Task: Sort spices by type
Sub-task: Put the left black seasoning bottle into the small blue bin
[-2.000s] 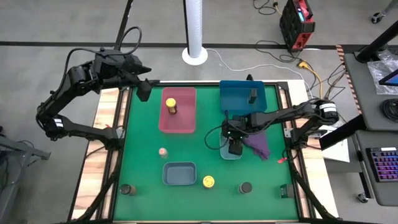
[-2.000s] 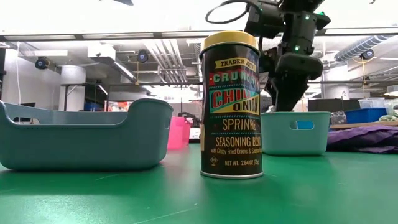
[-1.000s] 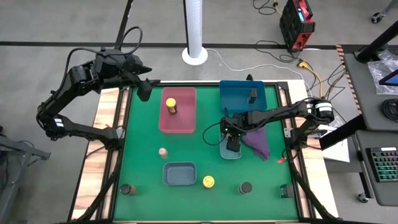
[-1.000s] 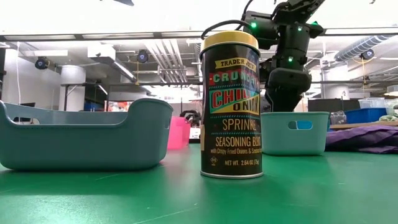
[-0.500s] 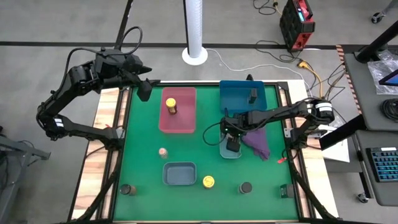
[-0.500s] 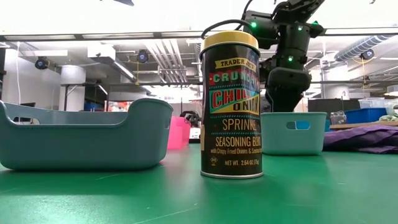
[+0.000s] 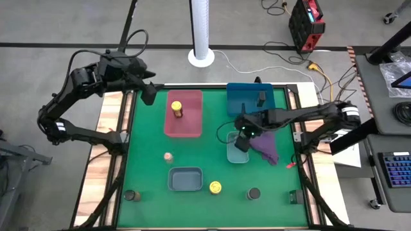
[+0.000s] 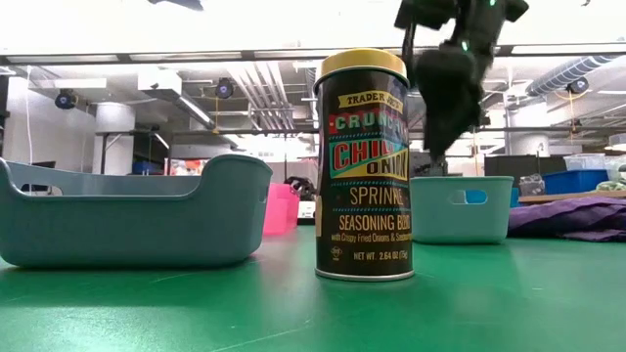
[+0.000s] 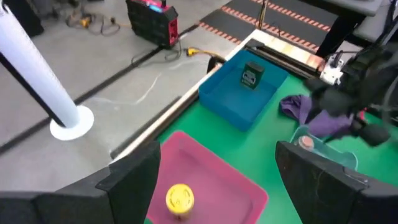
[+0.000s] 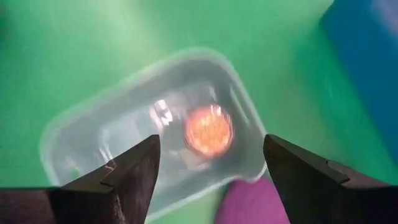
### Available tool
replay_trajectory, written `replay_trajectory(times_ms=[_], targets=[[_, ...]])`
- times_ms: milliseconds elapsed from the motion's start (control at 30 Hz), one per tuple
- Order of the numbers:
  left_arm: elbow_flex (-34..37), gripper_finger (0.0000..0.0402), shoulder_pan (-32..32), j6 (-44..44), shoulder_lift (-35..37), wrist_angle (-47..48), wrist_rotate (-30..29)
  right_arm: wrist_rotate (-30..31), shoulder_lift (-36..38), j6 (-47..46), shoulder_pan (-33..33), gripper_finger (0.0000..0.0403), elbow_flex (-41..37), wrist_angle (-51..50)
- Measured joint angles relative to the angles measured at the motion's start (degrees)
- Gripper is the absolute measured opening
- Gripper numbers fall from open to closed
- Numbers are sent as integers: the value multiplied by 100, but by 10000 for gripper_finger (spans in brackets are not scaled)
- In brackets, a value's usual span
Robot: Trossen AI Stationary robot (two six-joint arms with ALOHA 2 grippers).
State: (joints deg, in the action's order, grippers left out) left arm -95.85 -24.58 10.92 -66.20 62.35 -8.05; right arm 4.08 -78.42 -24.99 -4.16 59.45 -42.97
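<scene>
My right gripper [image 7: 242,144] hangs open above a small pale tray [image 7: 231,154]. A tiny pinkish-tan jar [image 10: 209,130] stands in that tray, below and between my open fingers [image 10: 210,144]. A second pinkish-tan jar [image 7: 168,157] stands on the green mat. One yellow-lidded jar [image 7: 176,109] stands in the pink tray [image 7: 191,122]; the other [image 7: 216,187] is on the mat near the front. A slim dark rectangular jar [image 7: 261,98] stands in the blue tray [image 7: 244,102]. Two round dark-lidded jars [image 7: 131,195] [image 7: 254,193] stand near the front edge. My left gripper [image 7: 149,94] waits open at the far left corner.
A grey-blue tray [image 7: 185,179] sits near the front middle, beside the yellow-lidded jar [image 8: 362,166]. A purple cloth [image 7: 264,147] lies against the pale tray's right side. A white pole [image 7: 201,29] stands beyond the far edge. Bare mat lies left of the pink tray.
My right gripper has risen out of the small pale tray and now hangs above its rim, its arm swung slightly toward the far edge. The tray has stayed where it was.
</scene>
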Motion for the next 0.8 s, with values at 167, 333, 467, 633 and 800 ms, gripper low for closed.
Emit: replay_trajectory(times_ms=[167,333,467,633,800], targets=[[0,302,62,270,18,501,123,688,306,-154,-42,258,583,466],[0,302,303,630,22,995,506,928,322,58,-347,252,1136,1258],[0,302,706,1086,25,1536,1132,944,218,396,-642,255,1474,1726],[0,302,1538,1848,29,2224,1423,939,98,795,-910,264,1723,1805],[0,302,2387,2845,20,2623,1485,899,88,809,-1096,275,1732,1795]])
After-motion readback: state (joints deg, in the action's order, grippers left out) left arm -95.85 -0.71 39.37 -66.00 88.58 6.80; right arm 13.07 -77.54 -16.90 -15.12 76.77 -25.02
